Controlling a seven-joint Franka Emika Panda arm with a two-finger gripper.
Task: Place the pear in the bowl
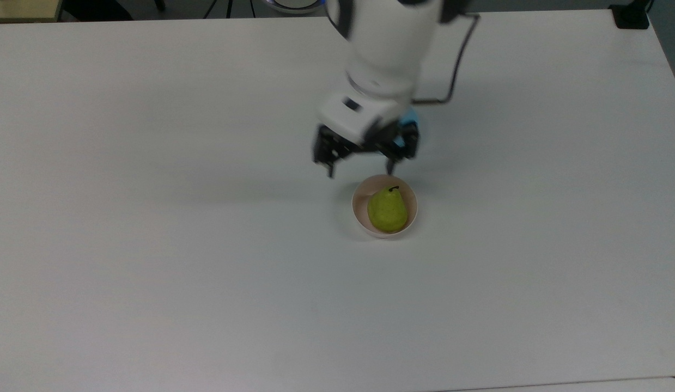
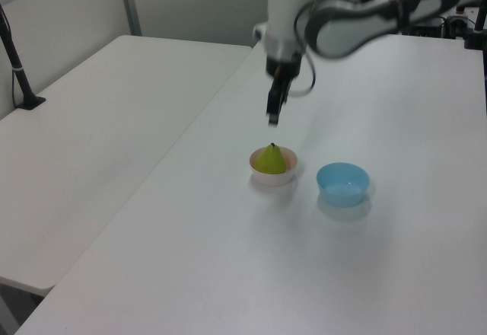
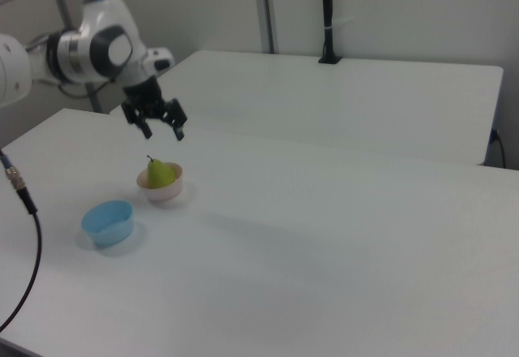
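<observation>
With the pear (image 1: 388,209) sitting stem-up inside the pink bowl (image 1: 360,213) on the tabletop (image 1: 152,245), the hand (image 1: 360,172), fingers apart and empty above it, should lift straight clear so nothing tips the fruit.

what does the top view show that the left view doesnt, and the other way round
Top view alone: the pincer seen from above, its two fingers spread wide apart, and the pear's stem pointing toward the arm. The blue bowl is just a sliver behind the pincer.

Left view alone: the whole blue bowl beside the pink bowl, apart from it, the pincer raised well above the pear, and a second table at the left view's left.

Both: the pear resting in the pink bowl, free of the pincer, on a white table.
</observation>
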